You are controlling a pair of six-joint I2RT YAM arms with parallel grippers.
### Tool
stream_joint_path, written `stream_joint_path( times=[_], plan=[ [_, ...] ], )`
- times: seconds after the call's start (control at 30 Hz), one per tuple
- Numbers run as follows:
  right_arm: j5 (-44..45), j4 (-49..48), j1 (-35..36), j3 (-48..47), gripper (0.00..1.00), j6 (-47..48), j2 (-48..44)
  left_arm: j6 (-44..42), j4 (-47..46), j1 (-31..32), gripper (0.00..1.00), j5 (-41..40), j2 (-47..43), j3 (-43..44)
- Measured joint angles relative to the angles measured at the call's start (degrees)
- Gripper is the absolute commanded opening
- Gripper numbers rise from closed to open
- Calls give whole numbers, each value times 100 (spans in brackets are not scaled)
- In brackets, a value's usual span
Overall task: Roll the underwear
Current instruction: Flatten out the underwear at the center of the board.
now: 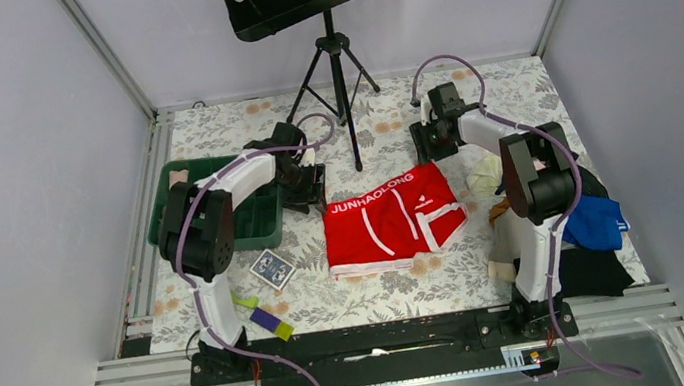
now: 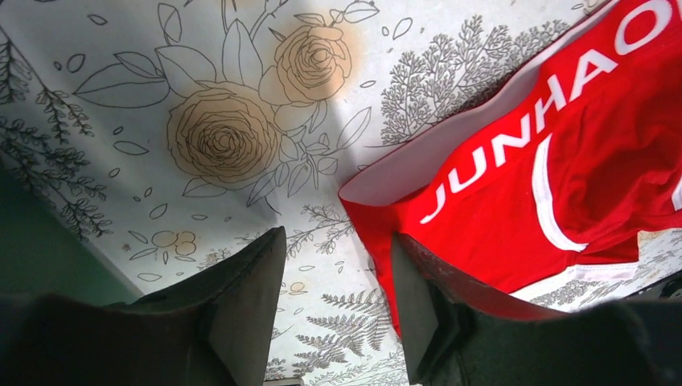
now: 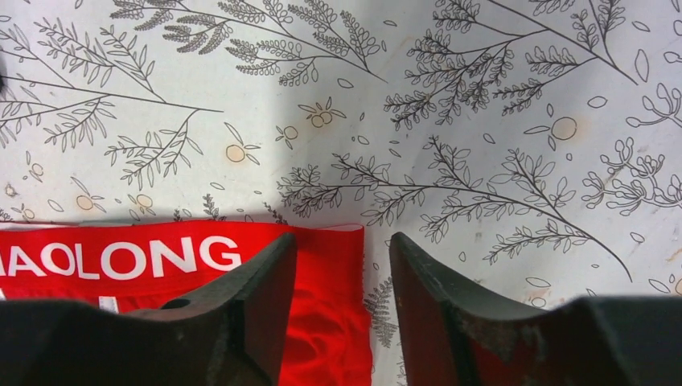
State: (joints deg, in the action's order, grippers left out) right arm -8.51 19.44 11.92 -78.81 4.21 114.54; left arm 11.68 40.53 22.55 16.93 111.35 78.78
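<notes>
Underwear (image 1: 392, 218), soft and limp, should pinch best at its waistband (image 1: 371, 196) corners, where left gripper (image 2: 336, 240) and right gripper (image 3: 342, 240) hover spread apart.

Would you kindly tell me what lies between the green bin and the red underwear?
The left gripper, open, over floral cloth; the top view shows it.

Flower-printed table (image 1: 412, 289), seen from above.
The red underwear (image 1: 390, 218) lies spread flat at centre, a green tray (image 1: 263, 234) at left, a blue card box (image 1: 271, 269) and a yellow-purple strip (image 1: 265, 318) lower left, heaped clothes (image 1: 592, 239) at right, and a tripod (image 1: 342, 102) upper centre.
</notes>
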Motion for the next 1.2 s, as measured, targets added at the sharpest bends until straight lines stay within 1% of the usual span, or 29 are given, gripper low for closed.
stream_joint_path(
  times=[0.17,0.27,0.37,0.5,0.63,0.8,0.9,0.97,1.03,1.13,1.2],
  plan=[
    [-13,81,-24,-103,27,50,114,59,-13,0,53,33,197,44],
    [-66,153,-92,-103,20,26,114,66,0,0,51,120,282,107],
    [-330,195,-306,-101,13,-59,111,74,-7,0,49,188,352,168],
    [-903,164,-785,4,10,-160,68,81,4,0,48,278,455,284],
    [-1408,160,-1128,160,10,-208,57,81,-15,-2,47,509,590,450],
    [-1781,162,-1108,258,8,-240,50,127,-352,-4,44,870,667,505],
    [-1853,157,-1082,299,7,-236,35,249,-789,-4,39,999,667,439],
    [-1867,146,-1082,330,7,-236,26,321,-916,2,35,1005,667,428],
    [-1869,144,-1082,352,7,-236,20,341,-977,0,35,887,667,431],
    [-1882,146,-1082,369,7,-236,7,334,-999,0,40,675,678,433],
    [-1902,142,-1082,369,7,-234,2,321,-999,0,41,636,688,433]
  ],
)
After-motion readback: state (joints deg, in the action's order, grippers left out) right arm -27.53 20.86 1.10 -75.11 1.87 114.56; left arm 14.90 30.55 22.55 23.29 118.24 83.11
